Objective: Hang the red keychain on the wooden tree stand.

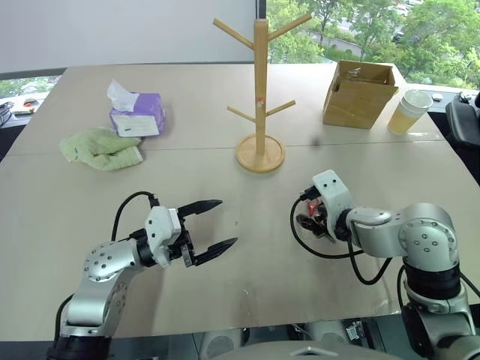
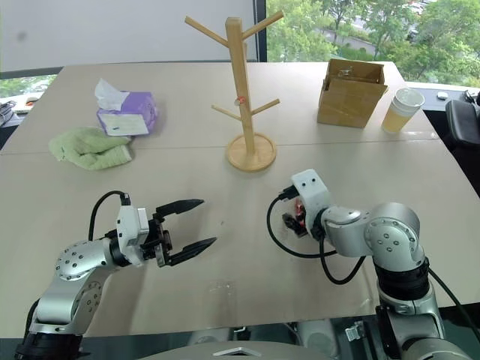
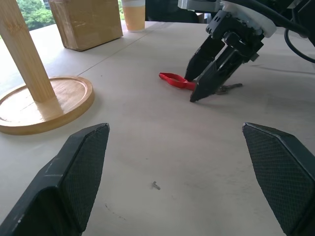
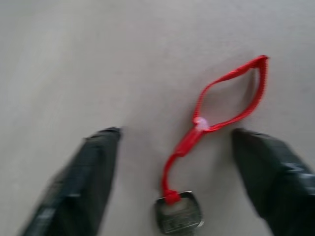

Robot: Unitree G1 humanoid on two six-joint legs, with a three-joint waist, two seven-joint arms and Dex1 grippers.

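The grasp is in hand: the right gripper [image 4: 172, 162] straddles the red keychain [image 4: 216, 115] on the table [image 1: 247, 247], fingers apart, nothing pinched yet. The left gripper [image 1: 214, 223] hangs open and empty. Next, pinch the strap, then lift towards the wooden tree stand [image 1: 260, 90]

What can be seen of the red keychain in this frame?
The red keychain is a thin red strap forming a teardrop loop, narrowing to a cord tied to a small dark metal key. It lies flat on the table, between the right gripper's jaws, which stand apart on either side without yet pinching it.

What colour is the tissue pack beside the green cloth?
Purple tissue pack, with white tissue sticking out; clearest in the left eye view.
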